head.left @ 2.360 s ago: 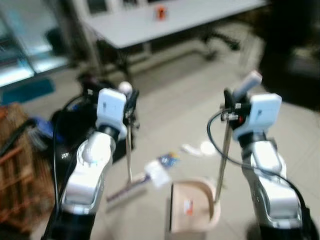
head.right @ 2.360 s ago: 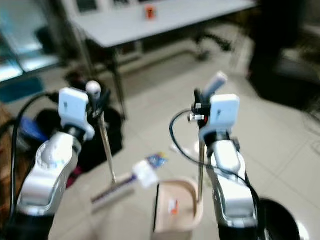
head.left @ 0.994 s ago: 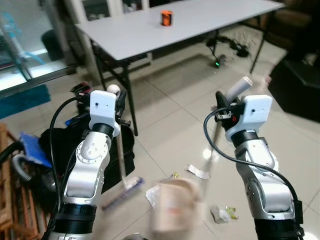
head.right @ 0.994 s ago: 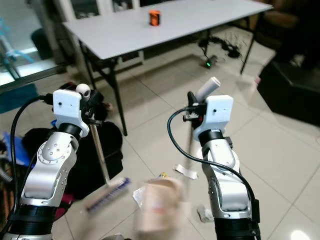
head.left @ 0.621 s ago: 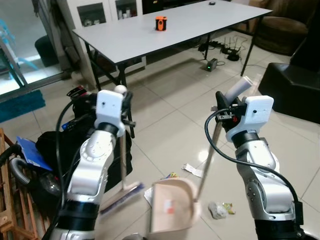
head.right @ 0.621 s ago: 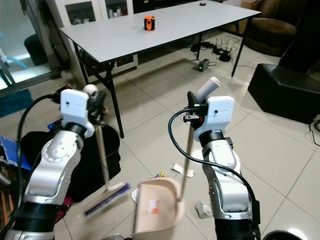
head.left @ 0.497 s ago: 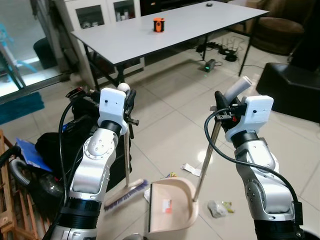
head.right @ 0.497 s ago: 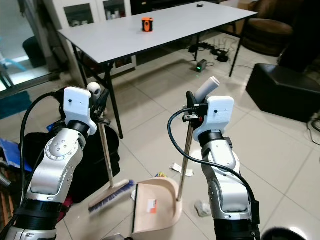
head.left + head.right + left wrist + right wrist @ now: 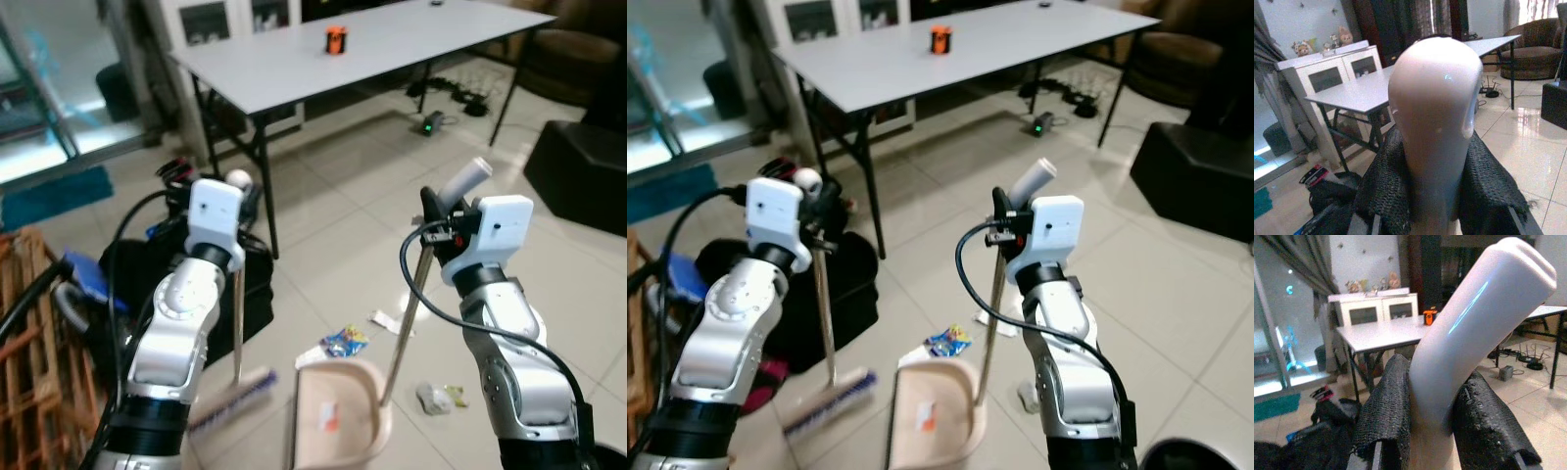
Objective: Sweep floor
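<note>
The left pincer is clamped on the upright broom, the right pincer on the dustpan handle, pan floored at the broom's 3 o'clock, a blurry wrapper seemingly just beyond.

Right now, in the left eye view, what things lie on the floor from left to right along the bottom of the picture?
Broom head → beige dustpan → crumpled white scrap.

Dustpan cut by frame edge; brush head blurred.
</note>
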`<state>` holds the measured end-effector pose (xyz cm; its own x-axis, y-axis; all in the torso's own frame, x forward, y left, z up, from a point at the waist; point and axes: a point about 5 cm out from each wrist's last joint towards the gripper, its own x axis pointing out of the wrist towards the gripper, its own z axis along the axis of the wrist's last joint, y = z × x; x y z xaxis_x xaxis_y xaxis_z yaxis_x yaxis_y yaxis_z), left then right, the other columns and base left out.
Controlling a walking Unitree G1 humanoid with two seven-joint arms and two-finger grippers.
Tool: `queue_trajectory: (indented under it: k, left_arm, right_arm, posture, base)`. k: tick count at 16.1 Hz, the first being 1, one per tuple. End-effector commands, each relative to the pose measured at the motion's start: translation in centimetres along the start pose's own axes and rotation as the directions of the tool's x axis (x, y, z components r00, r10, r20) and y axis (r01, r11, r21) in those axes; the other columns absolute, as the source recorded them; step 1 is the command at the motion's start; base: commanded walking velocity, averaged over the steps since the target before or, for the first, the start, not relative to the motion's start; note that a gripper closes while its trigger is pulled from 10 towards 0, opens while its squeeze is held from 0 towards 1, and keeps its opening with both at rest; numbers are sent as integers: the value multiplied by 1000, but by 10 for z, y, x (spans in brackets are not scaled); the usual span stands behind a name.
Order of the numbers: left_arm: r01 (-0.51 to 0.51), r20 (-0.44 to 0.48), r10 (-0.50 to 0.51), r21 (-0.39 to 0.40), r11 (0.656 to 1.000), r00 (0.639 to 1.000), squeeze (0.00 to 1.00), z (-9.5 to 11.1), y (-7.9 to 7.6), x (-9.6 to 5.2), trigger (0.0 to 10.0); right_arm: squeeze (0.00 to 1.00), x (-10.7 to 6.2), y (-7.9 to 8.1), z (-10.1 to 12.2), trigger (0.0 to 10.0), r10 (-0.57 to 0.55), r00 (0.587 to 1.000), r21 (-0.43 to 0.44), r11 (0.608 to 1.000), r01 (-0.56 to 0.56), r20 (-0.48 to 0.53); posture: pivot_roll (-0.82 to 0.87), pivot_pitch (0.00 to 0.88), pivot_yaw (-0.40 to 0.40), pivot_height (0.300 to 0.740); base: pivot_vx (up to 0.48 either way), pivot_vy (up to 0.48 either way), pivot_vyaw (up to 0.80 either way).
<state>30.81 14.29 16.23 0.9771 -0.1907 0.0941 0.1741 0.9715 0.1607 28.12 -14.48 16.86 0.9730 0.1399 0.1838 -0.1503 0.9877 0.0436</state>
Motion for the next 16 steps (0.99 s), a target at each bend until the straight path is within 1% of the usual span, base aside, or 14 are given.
queue_trajectory:
  k: [1, 4, 7, 9, 13, 14, 16]
  left_arm:
    - [25, 60, -26, 8, 1000, 998, 0, 14, -5, 5, 10000]
    - [26, 64, -27, 9, 1000, 998, 0, 16, -5, 8, 10000]
    - [27, 64, -27, 1, 1000, 998, 0, 17, -6, 10, 10000]
    - [27, 62, -27, -3, 1000, 998, 0, 16, -6, 9, 10000]
    - [28, 54, -27, -1, 1000, 998, 0, 14, -4, 8, 10000]
    - [25, 55, -25, -1, 1000, 998, 0, 15, -3, 10, 10000]
    - [13, 58, -13, 9, 1000, 998, 0, 16, -2, 13, 10000]
  right_arm:
    - [0, 1, -8, 10, 10000, -29, 999, -26, 999, 30, 41]
    - [0, 1, -10, 10, 10000, -57, 997, -21, 998, 58, 42]
    - [0, 1, -11, 11, 10000, -79, 996, 5, 997, 79, 42]
    - [0, 2, -12, 11, 10000, -72, 996, -17, 997, 73, 48]
    - [0, 2, -12, 10, 10000, -87, 995, -25, 996, 88, 40]
    - [0, 3, -12, 11, 10000, -84, 996, -34, 996, 86, 42]
    - [0, 6, -16, 14, 10000, -111, 992, -72, 991, 115, 57]
  posture:
    - [-37, 0, 75, 740]
    - [-38, 0, 81, 740]
    - [-45, 0, 82, 740]
    - [-46, 0, 89, 740]
    - [-47, 0, 86, 740]
    - [-44, 0, 75, 740]
    - [-36, 0, 66, 740]
  base:
    - [326, 0, 0]
    - [326, 0, 0]
    - [328, 0, 0]
    - [328, 0, 0]
    - [327, 0, 0]
    - [326, 0, 0]
    - [302, 0, 0]
